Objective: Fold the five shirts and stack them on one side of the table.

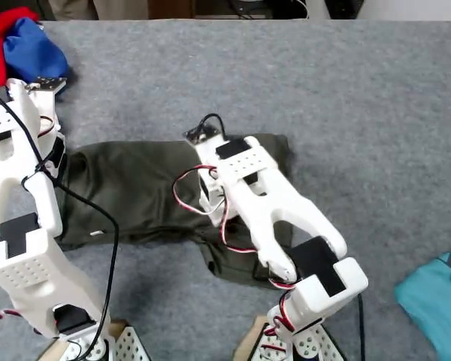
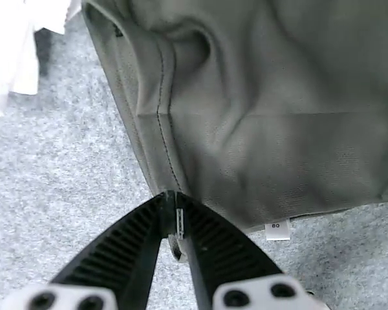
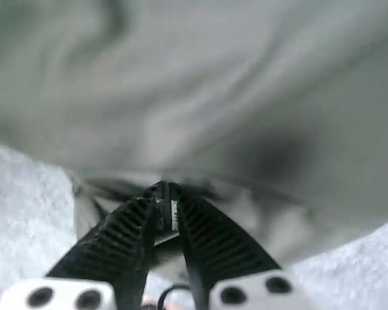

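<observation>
the olive shirt (image 1: 135, 188) lies on the grey desk (image 1: 346, 98), spread from near the left edge toward the middle, rumpled and partly doubled over itself. both arms hold it. the left gripper (image 2: 174, 208) has its fingers clenched on the shirt's stitched edge, the cloth pinched right at the tips. the right gripper (image 3: 165, 194) is likewise clamped on a fold of the same cloth, at the side of the shirt toward the middle of the desk

two pinches on one garment, set apart along its border, look like the hold for carrying one edge across the rest evenly, so that the fold keeps straight and the cloth does not bunch. this seems to be a fold in hand, not a finished one

a small white tag (image 2: 277, 229) hangs from the hem just beside the left gripper. it carries a little print, which i leave unread, and no other writing shows on the cloth

a red shirt (image 1: 4, 37) and a blue shirt (image 1: 34, 49) sit bunched together at the far left corner, and a teal shirt (image 1: 436, 301) lies at the right edge near the front. most of the task appears left to do
</observation>
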Controlling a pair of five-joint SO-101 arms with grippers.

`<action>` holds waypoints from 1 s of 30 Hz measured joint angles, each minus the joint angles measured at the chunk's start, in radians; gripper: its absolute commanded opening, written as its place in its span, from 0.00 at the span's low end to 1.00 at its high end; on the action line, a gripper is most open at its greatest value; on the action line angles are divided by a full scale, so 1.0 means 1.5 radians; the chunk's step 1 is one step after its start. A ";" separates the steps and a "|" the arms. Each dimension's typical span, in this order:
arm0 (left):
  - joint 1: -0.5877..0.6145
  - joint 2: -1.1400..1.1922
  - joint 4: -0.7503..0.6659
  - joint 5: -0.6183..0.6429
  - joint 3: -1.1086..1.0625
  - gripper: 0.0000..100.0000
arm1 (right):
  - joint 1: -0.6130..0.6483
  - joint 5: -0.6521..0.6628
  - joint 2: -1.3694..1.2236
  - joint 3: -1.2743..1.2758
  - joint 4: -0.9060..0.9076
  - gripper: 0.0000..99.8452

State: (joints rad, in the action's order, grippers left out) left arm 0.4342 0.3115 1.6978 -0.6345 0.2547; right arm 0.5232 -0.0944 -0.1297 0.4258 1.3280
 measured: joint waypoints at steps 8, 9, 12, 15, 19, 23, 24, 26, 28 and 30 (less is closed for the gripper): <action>0.000 0.000 0.000 0.000 0.000 0.02 | 0.046 -0.001 0.018 0.000 0.084 0.01; 0.000 0.000 0.000 0.000 0.000 0.02 | 0.056 -0.001 0.018 0.002 0.084 0.01; 0.000 0.000 0.000 0.000 0.000 0.02 | 0.092 -0.001 0.019 0.037 0.078 0.01; 0.000 0.000 0.000 -0.007 0.000 0.02 | 0.131 -0.001 0.019 0.086 0.053 0.01; 0.000 0.000 0.000 -0.016 0.000 0.02 | 0.166 0.000 0.019 0.131 0.032 0.01; 0.000 0.000 0.000 -0.017 0.000 0.02 | 0.166 0.000 0.023 0.119 0.041 0.01; 0.000 0.000 -0.001 -0.014 0.000 0.02 | 0.163 0.000 0.024 0.102 0.056 0.01; 0.000 0.000 -0.002 0.016 0.004 0.02 | 0.142 0.003 0.024 0.051 0.103 0.01; 0.000 0.000 -0.011 0.062 0.026 0.02 | 0.102 0.020 0.024 -0.021 0.160 0.01; 0.000 0.000 -0.016 0.106 0.052 0.02 | 0.057 0.039 0.024 -0.105 0.210 0.01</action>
State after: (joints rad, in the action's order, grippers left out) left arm 0.4342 0.3115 1.6732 -0.4749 0.3330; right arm 0.6091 -0.0361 -0.0944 0.2677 1.6425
